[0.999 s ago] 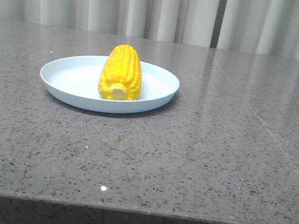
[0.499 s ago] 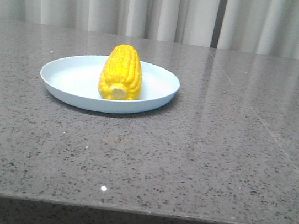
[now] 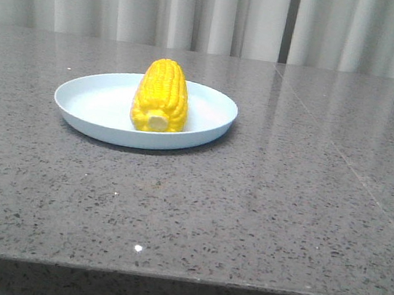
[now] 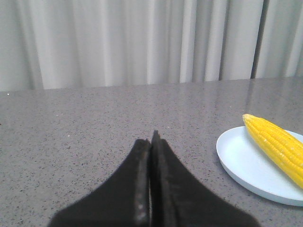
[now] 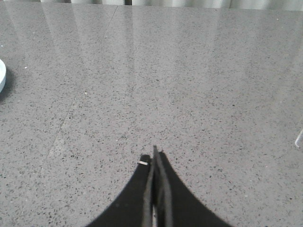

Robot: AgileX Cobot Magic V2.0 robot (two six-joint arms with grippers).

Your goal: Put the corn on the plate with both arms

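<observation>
The yellow corn [image 3: 161, 97] lies in the pale blue plate [image 3: 86, 99] on the grey table, its pale stub end towards the front. No arm shows in the front view. In the left wrist view the plate [image 4: 241, 163] and the corn [image 4: 279, 144] sit off to one side of my left gripper [image 4: 151, 138], which is shut with nothing between its fingers. My right gripper [image 5: 154, 155] is also shut and empty over bare table, with only a sliver of the plate [image 5: 2, 75] at the picture's edge.
The speckled grey stone table [image 3: 263, 201] has a seam [image 3: 342, 160] running across its right half. Its front edge [image 3: 178, 281] is near the camera. Pale curtains [image 3: 216, 11] hang behind the table.
The plate and corn sit a few pixels further right in the front view than a second ago. Nothing else differs.
</observation>
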